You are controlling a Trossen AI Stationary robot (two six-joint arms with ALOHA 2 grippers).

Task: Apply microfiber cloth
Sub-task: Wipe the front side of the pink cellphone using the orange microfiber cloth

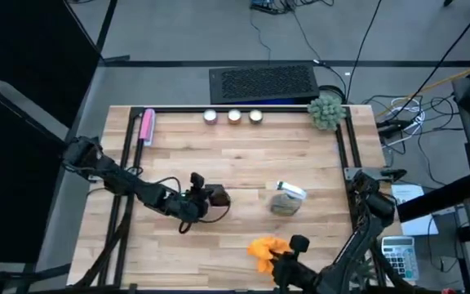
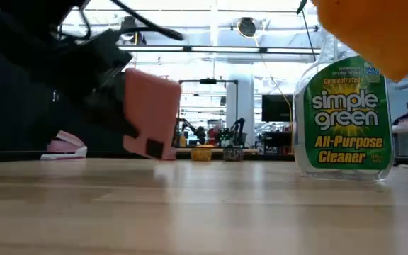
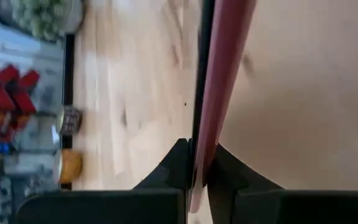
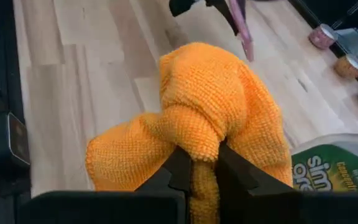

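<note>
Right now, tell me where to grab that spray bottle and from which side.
Grab the spray bottle across its label-covered body, coming from the side. It stands upright on the table, so the trigger end faces up and nothing crowds it. The narrow trigger end looks awkward to pinch.

Right end effector (image 1: 277, 255) apparently grips the microfiber cloth (image 1: 264, 250).

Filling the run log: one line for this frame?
left gripper: holds pink phone aloft | right gripper: holds cloth | cleaner: on table
</note>
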